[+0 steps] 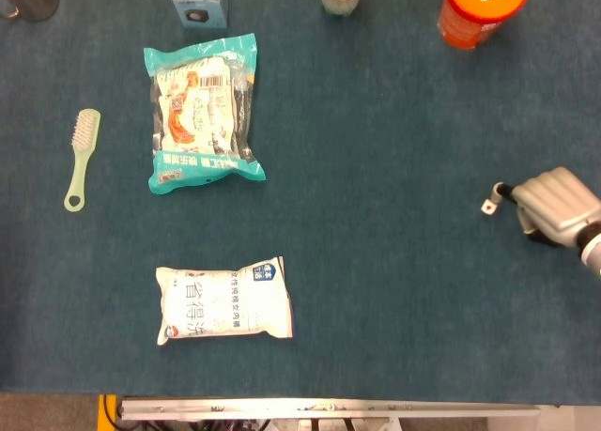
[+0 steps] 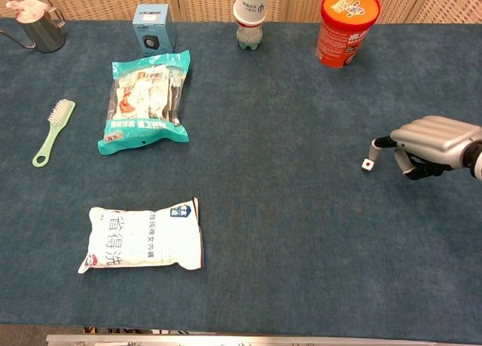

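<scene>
My right hand hangs low over the tabletop with its fingers curled in and holding nothing, one fingertip reaching out to the small white die, which sits on the cloth just off that fingertip on the side toward the table's middle; whether they touch I cannot tell. The die looks light, hard and smooth, likely to skid or tumble when nudged, so I judge a pinch on two opposite faces best. Being a cube it has no long axis, and it sits slightly turned in the head view
</scene>
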